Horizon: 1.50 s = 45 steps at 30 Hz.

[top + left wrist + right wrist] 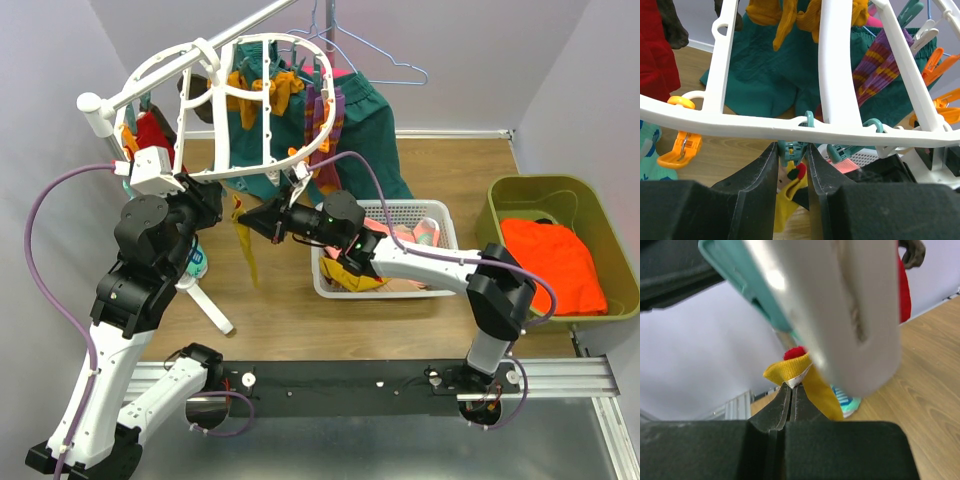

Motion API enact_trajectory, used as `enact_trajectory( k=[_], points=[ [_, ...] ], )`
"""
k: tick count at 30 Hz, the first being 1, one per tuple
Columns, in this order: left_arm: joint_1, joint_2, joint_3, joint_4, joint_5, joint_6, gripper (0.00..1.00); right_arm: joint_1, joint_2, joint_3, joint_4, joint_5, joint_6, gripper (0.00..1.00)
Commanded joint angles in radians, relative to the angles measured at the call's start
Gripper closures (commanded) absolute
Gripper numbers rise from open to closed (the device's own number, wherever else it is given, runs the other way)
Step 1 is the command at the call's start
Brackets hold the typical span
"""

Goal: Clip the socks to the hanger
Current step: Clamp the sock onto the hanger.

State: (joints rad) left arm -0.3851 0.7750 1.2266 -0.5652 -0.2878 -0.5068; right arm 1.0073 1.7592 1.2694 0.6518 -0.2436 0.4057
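Note:
The white oval hanger [215,110] hangs tilted from a rail, with mustard socks [255,90], a maroon striped sock [328,125] and a red sock [152,130] clipped on. My left gripper [222,200] is under its near rim [740,122]. In the left wrist view it [791,149] is shut on a teal clip [791,151], one finger on each side. My right gripper [250,216] is shut on the cuff of a yellow sock [245,250]. It [792,386] holds the sock [790,371] just below that clip. The sock also shows in the left wrist view [785,197].
A large dark green garment [365,130] hangs behind the hanger, with wire hangers [370,50] above. A white mesh basket [430,215] of socks stands under my right arm. A green bin [560,195] holds an orange cloth [550,255]. A teal striped sock [197,262] hangs low left.

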Motion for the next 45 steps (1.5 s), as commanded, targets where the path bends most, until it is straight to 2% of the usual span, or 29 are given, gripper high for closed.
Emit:
enact_trajectory(
  k=[1,10,45],
  points=[
    [0.005,-0.008,-0.006,-0.010,0.042,-0.006,1.00,0.010,0.036,0.064,0.094,0.046,0.056,0.98],
    [0.005,-0.016,-0.019,-0.013,0.053,-0.006,1.00,0.010,0.074,0.120,0.103,0.035,0.094,0.98],
    [0.006,-0.011,-0.019,-0.047,0.055,0.013,1.00,0.008,0.052,0.108,0.154,0.021,0.105,0.98]
  ],
)
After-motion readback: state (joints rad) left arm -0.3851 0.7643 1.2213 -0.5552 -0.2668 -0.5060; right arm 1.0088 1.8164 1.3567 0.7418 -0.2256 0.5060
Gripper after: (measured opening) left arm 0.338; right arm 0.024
